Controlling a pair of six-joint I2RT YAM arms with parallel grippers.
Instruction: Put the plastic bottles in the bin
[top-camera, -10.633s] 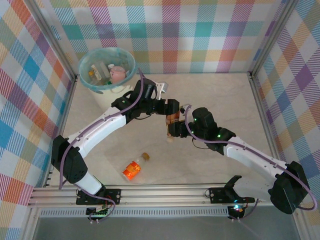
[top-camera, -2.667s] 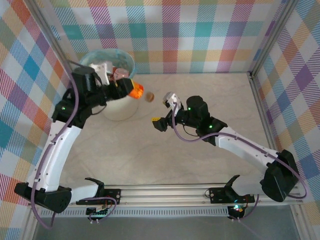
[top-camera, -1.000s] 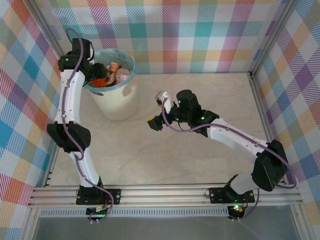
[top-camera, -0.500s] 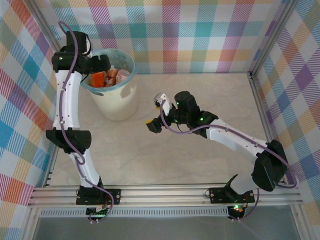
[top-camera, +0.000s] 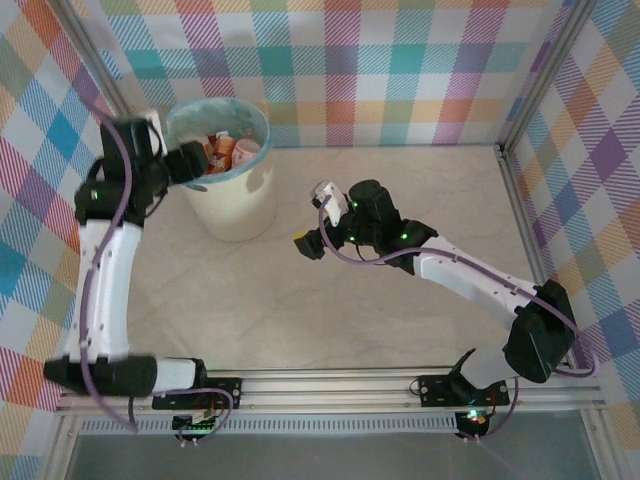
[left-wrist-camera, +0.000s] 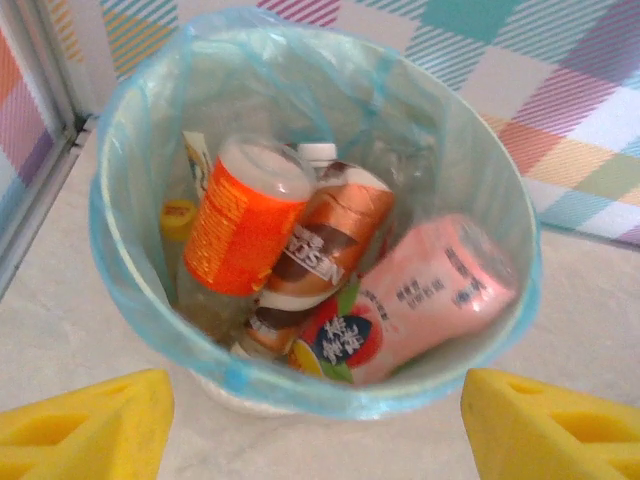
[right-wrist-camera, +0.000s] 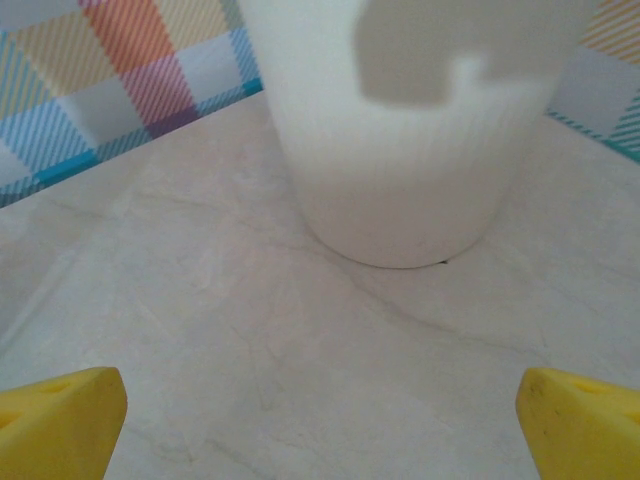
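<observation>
Progress looks close to complete: the round cream-white plastic bin (top-camera: 238, 205), lined with a light teal bag folded over its rim, stands at the far left of the marbled beige table (top-camera: 260, 310). Heaped inside it are at least 4 small plastic bottles (left-wrist-camera: 330, 270). An orange-labelled bottle (left-wrist-camera: 240, 220) is on the left, a brown-labelled bottle (left-wrist-camera: 325, 235) leans against it, and a pink bottle (left-wrist-camera: 435, 285) with a red fruit label lies on the right. A white cap (left-wrist-camera: 318, 152) and a yellow cap (left-wrist-camera: 178, 212) peek out behind them. From above, the tabletop around the bin looks bare, so I would guess little is left beyond drawing the arms back. The left claw (left-wrist-camera: 315, 435) hangs by the bin's left rim, looking down into it, its yellow fingertips (left-wrist-camera: 80, 420) spread wide with nothing between them, and the heap lies just beyond and below it. The right claw (right-wrist-camera: 320, 430) sits low at mid-table, right of the bin, even wider and empty, facing the bin's wall.
</observation>
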